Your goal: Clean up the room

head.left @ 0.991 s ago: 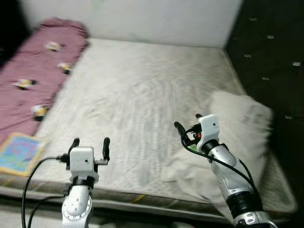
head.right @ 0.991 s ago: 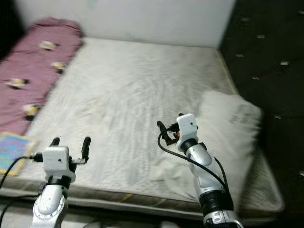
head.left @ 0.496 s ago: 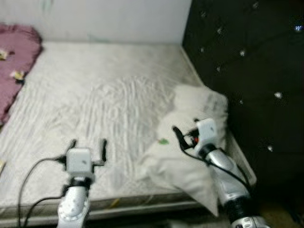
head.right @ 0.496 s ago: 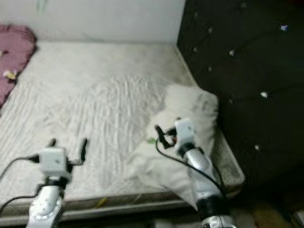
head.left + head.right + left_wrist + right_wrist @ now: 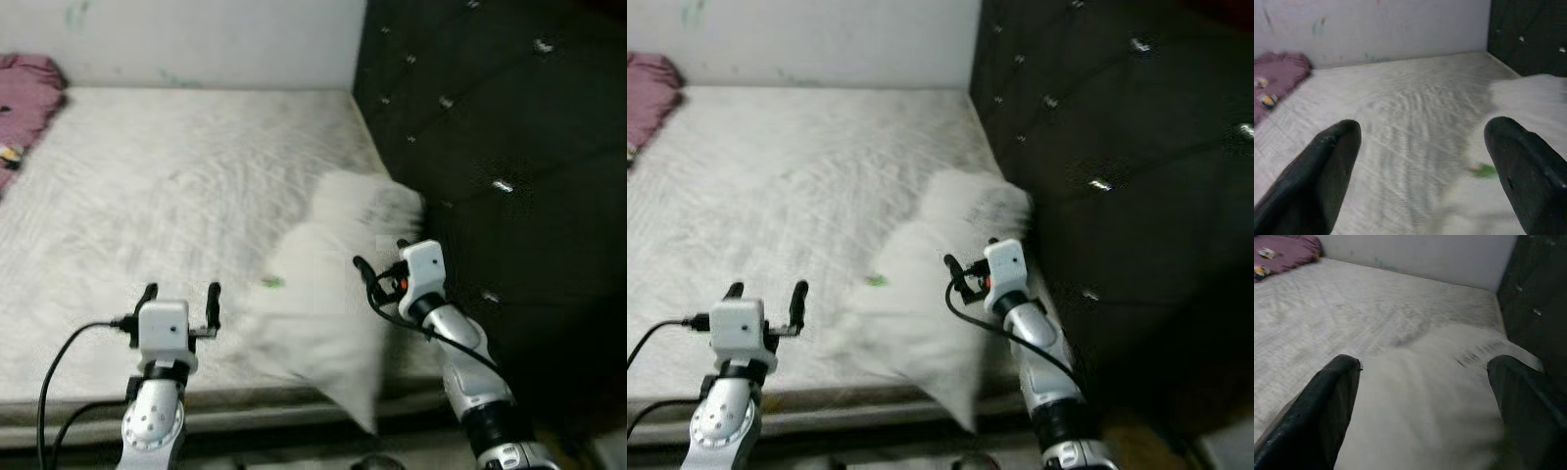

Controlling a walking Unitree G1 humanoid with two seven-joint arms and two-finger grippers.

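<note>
A white pillow (image 5: 328,284) lies askew on the bare mattress (image 5: 176,186), near the corner where the bed meets the dark tufted headboard (image 5: 490,147). Its lower corner hangs off the near edge of the mattress, and its long axis runs from about 1 o'clock, by the headboard, down to about 7 o'clock. The head views are blurred, so its outline is soft.

The right gripper (image 5: 380,262) hovers over the pillow's headboard-side edge with its fingers spread wide and nothing between them; in the right wrist view the pillow (image 5: 1425,401) lies straight ahead, just under the fingertips (image 5: 1334,396). The left gripper (image 5: 180,294) is held over plain mattress, also spread and empty; the pillow sits at roughly 2 o'clock from it, and a small green mark shows on the pillow itself, at its near-left edge.

The right arm is plainly the nearer one. A likely next move would be a short drop onto the pillow, with the grip taken across its short side so that the long body can be swung back square to the headboard. A folded maroon blanket (image 5: 24,83) lies at the far 10 o'clock edge of the bed, well apart from both arms.
</note>
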